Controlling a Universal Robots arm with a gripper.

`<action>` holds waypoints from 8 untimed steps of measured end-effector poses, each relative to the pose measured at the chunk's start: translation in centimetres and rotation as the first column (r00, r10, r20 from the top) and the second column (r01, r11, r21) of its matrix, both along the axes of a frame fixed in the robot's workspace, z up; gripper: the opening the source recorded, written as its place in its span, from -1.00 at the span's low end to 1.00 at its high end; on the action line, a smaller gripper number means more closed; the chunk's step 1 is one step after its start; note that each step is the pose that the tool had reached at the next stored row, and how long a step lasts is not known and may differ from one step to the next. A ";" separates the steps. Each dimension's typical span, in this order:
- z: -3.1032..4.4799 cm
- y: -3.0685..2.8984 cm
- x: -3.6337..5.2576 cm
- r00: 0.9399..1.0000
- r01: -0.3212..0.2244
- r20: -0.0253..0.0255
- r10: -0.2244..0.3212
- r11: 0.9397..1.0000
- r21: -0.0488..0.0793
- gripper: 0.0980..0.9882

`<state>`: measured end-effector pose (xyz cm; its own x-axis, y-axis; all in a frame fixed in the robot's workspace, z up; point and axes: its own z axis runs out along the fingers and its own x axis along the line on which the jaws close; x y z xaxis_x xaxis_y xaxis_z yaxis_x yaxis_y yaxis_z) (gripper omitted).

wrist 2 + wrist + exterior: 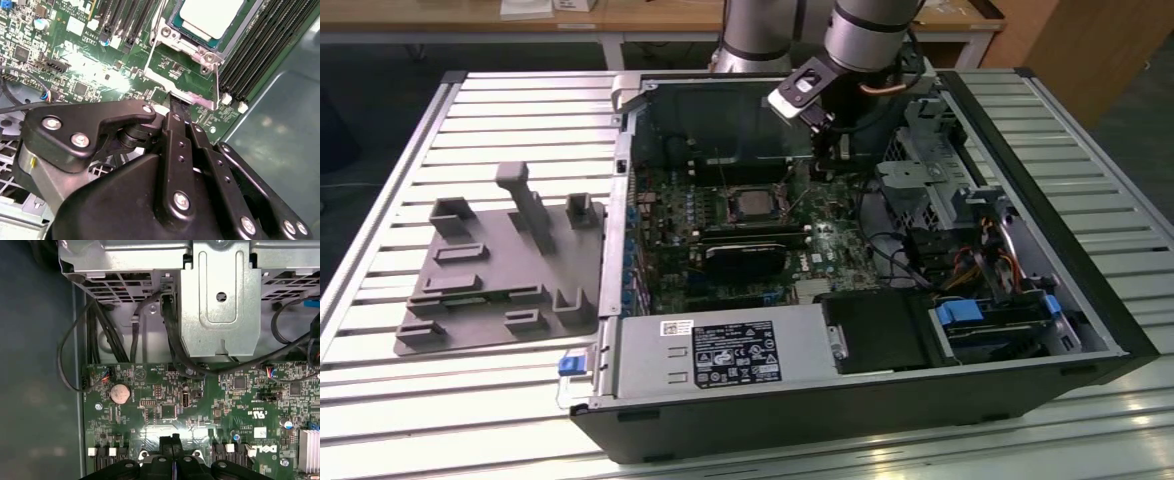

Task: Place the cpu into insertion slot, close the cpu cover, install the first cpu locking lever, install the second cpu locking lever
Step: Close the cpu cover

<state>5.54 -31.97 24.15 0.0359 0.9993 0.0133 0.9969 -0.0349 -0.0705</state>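
The cpu (207, 17), a pale square chip, lies in the insertion slot (744, 203) on the green motherboard. The cpu cover (186, 44) is a silvery frame standing open, tilted up from the socket's edge. A thin metal lever (218, 80) runs along the socket's side beside the memory slots. My gripper (173, 106) reaches down to the board just off the socket's corner, its black fingers (167, 442) pressed together with nothing seen between them. In the exterior view the gripper (825, 168) hangs inside the open computer case, toward that view's right of the slot.
A black card (747, 262) sits in front of the slot. Drive cages (921, 185) and loose cables (150, 305) crowd the exterior view's right side of the case. A grey fixture tray (494, 270) lies on the slatted table outside the case.
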 end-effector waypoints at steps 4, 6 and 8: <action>0.00 0.00 0.00 1.000 0.000 -0.001 0.000 1.000 0.000 -0.98; -0.02 0.01 -0.24 1.000 0.000 0.000 0.000 1.000 0.000 -0.98; -0.01 0.02 -0.89 1.000 0.000 0.002 0.000 1.000 0.000 -0.98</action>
<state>4.65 -31.95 24.14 0.0358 0.9993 0.0135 0.9970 -0.0348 -0.0690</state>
